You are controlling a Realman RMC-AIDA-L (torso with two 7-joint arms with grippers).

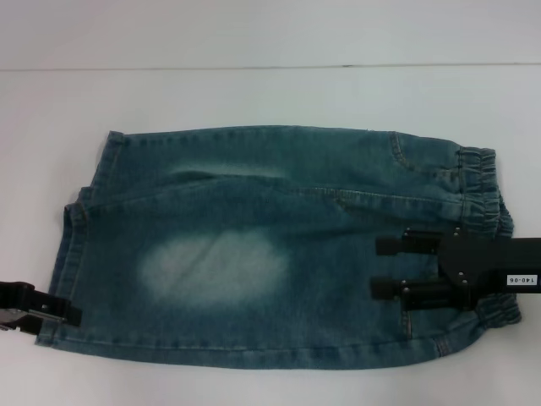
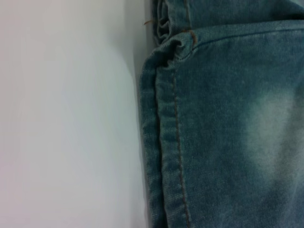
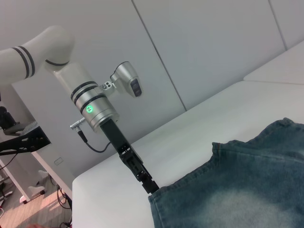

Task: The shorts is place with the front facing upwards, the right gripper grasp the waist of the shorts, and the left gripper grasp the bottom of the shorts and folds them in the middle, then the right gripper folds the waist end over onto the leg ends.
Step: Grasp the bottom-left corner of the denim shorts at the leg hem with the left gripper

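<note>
- The near edge of the blue jean shorts (image 1: pixel 254 254) lies closest to us. They are spread flat on the white tabletop (image 1: pixel 254 93).
- The shorts already look folded once, one half on top of the other. A long seam line runs across the far part, and two leg ends sit stacked at the left.
- The stretchy waist (image 1: pixel 482 203) is at the right. The leg ends (image 1: pixel 72 254) are at the left.
- The left tool (image 1: pixel 38 309) is at the near left corner, right at the leg hem. I cannot tell for sure if it is pinched on the hem edge or open. I think it sits there to handle that end.
- The right tool (image 1: pixel 389 266) reaches in from the right, over the waist end. Its two black fingers are spread apart with cloth showing between them, so it is open and holds nothing.
- I think it waits there because the waist is the part it must grab next.
- The last fold, waist over onto the leg ends, is not done yet.
</note>
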